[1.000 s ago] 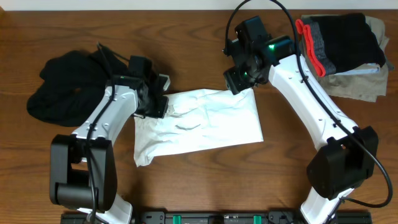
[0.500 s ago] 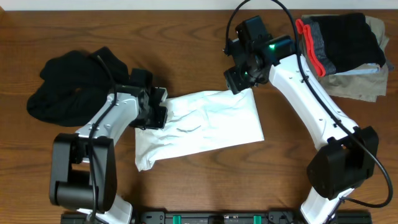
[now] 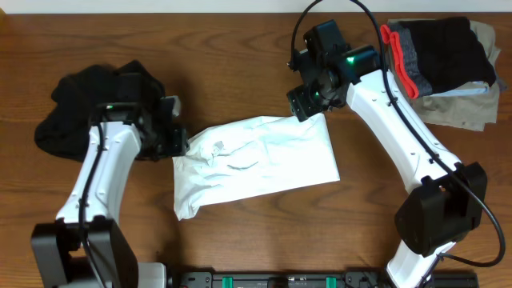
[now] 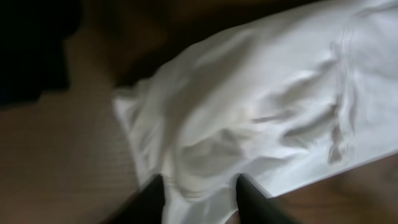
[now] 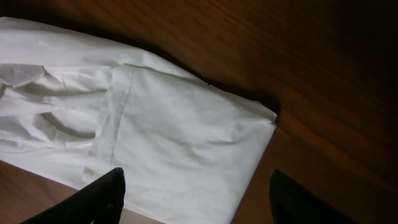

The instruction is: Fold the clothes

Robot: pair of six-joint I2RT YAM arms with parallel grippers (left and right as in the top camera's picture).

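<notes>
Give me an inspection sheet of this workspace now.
Surface: brown wooden table, grain showing.
Job's things: white T-shirt folded to a rough rectangle mid-table, left end bunched; black garment crumpled at far left.
Clutter: pile of clothes at the far right corner, grey garment with red-orange trim on its left side.
Grippers: left gripper open at the shirt's left end; right gripper open over its far right corner.
Cables: black cable loops above the right arm.
Surroundings: nothing seen.
</notes>
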